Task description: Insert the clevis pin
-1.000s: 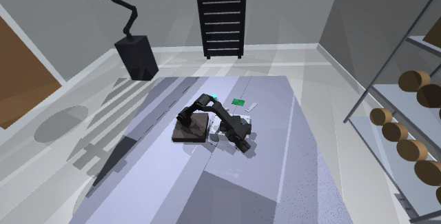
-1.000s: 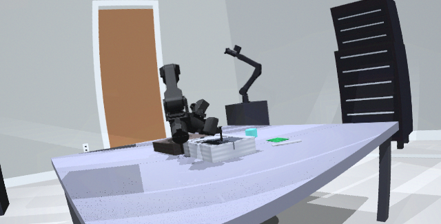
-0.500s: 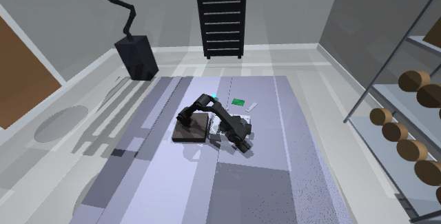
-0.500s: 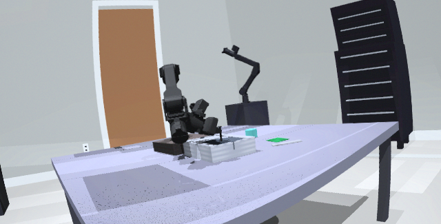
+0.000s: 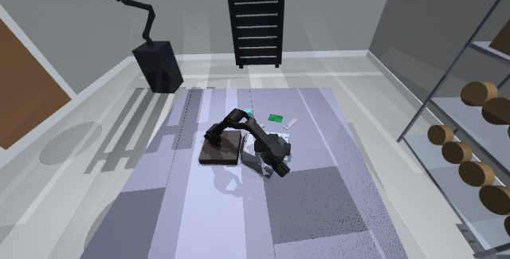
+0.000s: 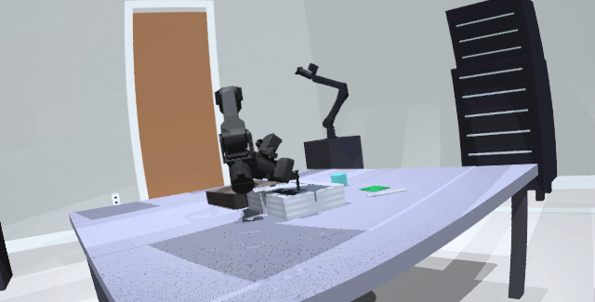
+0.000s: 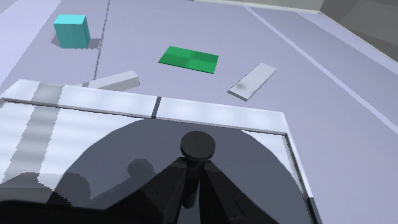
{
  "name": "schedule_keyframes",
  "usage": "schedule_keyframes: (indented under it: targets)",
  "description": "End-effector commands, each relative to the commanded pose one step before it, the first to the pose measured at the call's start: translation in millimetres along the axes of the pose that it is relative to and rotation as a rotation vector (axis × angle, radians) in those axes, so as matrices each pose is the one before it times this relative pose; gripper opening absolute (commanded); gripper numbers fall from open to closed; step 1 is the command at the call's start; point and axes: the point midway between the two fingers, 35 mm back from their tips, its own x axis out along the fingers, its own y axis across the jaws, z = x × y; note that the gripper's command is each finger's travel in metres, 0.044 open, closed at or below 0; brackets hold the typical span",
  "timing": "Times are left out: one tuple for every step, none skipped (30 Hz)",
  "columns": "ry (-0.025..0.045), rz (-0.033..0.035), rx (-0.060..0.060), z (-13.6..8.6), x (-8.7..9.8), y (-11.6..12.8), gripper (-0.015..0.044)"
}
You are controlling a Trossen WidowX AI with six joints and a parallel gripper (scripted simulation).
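Clevis Pin Gripped Over Disc

Wrist view: fingers clamped on the clevis pin [image 7: 198,145] [image 6: 297,180], head up, above the aluminium disc [image 7: 255,165] in the steel tray [image 7: 220,116] [image 6: 307,203]. Top view: arm [image 5: 260,137] [image 6: 233,130] hides pin. 1 teal block [image 7: 72,32] [image 6: 338,179] [image 5: 247,111] stands beyond; whether the tip enters the hole cannot be determined.

Pale metal, dull dark disc
The tray [image 6: 307,204] [image 7: 220,113] looked like smooth, brushed metal, with soft pale bands along its rim. Inside the tray, the disc [image 7: 240,165] was dark grey, smooth and matt. Above the tray, the pin [image 7: 198,145] had a dull, dark head. Beyond the tray, the turquoise block [image 6: 338,179] [image 7: 72,32] looked like matt plastic.
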Motion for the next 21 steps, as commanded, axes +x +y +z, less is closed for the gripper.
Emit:
schedule_keyframes:
  targets:
    - [-0.00119,0.00503,0.0024,-1.74,1.04,0.63,0.0]
    - [0.0,0.0,0.0,0.0,0.0,0.0,0.0]
    - [0.0,0.0,0.0,0.0,0.0,0.0,0.0]
    - [0.0,0.0,0.0,0.0,0.0,0.0,0.0]
    - [0.0,0.0,0.0,0.0,0.0,0.0,0.0]
    - [0.0,0.0,0.0,0.0,0.0,0.0,0.0]
    - [0.0,0.0,0.0,0.0,0.0,0.0,0.0]
    - [-0.00761,0.00063,0.0009,-0.36,-0.22,0.0,0.0]
    - [-0.0115,0.00125,0.003,-0.54,-0.35,-0.09,0.0]
    - [-0.00501,0.00201,0.0046,-0.18,-0.02,0.11,0.0]
    - [0.00027,0.00029,0.0007,0.05,0.11,0.04,0.0]
    - [0.00143,0.00127,0.0029,0.15,0.25,0.02,0.0]
    - [0.00187,0.00133,0.003,0.11,0.1,-0.13,0.0]
    - [0.00206,0.00118,0.0027,0.1,0.07,-0.14,0.0]
    - [0.0023,0.00106,0.0024,0.14,0.12,-0.14,0.0]
    - [0.00535,-0.00086,-0.0017,0.28,0.23,0.09,0.0]
    - [0.00491,-0.00022,-0.0004,0.28,0.26,0.06,0.0]
    - [0.00341,-0.00067,-0.0014,0.19,0.17,0.09,0.0]
    - [0.00212,-0.0003,-0.0006,0.13,0.13,0.05,0.0]
    - [0.00154,0.0005,0.0012,0.1,0.08,-0.2,0.0]
    - [0.0,0.0,0.0,0.0,0.0,0.0,0.0]
